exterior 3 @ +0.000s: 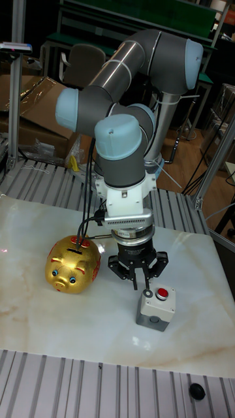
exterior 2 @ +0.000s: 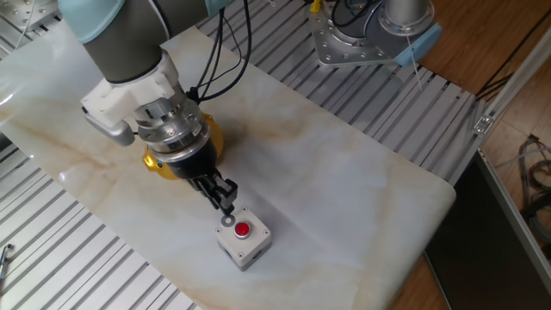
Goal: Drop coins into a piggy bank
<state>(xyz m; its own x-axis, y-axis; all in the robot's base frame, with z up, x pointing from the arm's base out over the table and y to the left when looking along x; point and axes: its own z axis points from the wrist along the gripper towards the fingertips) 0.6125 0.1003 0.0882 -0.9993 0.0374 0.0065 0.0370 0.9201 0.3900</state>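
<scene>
Just tool [exterior 2: 227, 209] above coin [exterior 2: 227, 221], piggy bank [exterior 3: 73, 263] unlabelled

We see a shiny gold pig-shaped bank [exterior 3: 73, 264] with red patterns, a small grey metal disc [exterior 2: 227, 221], a white box [exterior 2: 244, 242] with red button [exterior 2: 243, 229], on cream-veined marble [exterior 2: 344, 181].

You see a pale marble-look tabletop [exterior 2: 344, 172] on a ribbed metal frame [exterior 2: 69, 258] | wooden floor [exterior 2: 482, 43] at your upper right | behind the table: a grey chair [exterior 3: 81, 62], cardboard boxes [exterior 3: 36, 98], a dark green bench [exterior 3: 130, 16] | even indoor light, soft glare on the slab.
</scene>
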